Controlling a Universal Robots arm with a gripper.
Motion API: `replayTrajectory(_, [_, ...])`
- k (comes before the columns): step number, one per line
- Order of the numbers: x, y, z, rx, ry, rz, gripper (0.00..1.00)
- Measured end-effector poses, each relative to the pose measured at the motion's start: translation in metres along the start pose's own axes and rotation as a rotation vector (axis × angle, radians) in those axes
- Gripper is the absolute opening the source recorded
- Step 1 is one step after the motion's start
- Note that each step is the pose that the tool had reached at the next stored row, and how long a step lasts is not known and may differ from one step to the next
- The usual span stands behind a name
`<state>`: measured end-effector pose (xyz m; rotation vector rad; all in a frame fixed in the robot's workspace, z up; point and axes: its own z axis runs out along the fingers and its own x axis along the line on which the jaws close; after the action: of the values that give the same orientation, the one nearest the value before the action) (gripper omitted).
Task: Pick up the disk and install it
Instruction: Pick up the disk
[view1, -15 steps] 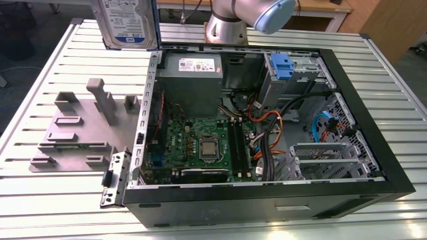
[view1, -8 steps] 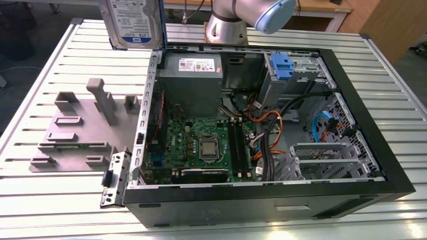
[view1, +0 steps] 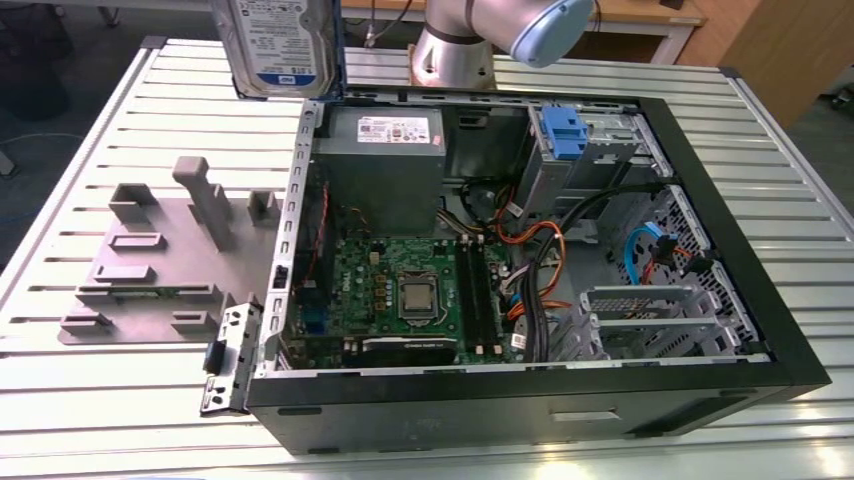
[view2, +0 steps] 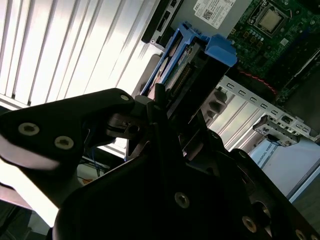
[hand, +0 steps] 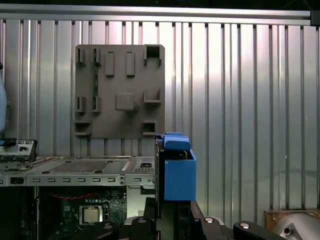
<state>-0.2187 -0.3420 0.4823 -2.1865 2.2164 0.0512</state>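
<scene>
Upright, the silver-grey, blue-framed disk hangs aloft.

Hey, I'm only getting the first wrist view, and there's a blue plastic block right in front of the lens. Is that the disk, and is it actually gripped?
Observer: Yes. In the second wrist view the jaws are shut on the disk, at the end with its blue tab.
Operator: Is it inside yet?
Observer: No. In the exterior view it hangs upright, high by the open case, near its far corner on the exterior view's left, with the label facing the camera.
Operator: What's in the opposite far corner?
Observer: The drive bay, with a blue bracket in it.
</scene>
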Motion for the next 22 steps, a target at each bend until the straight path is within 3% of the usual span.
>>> replayTrajectory(22, [-0.0028,-0.0243,0.0008,0.0000,0.0000,0.000,0.35])
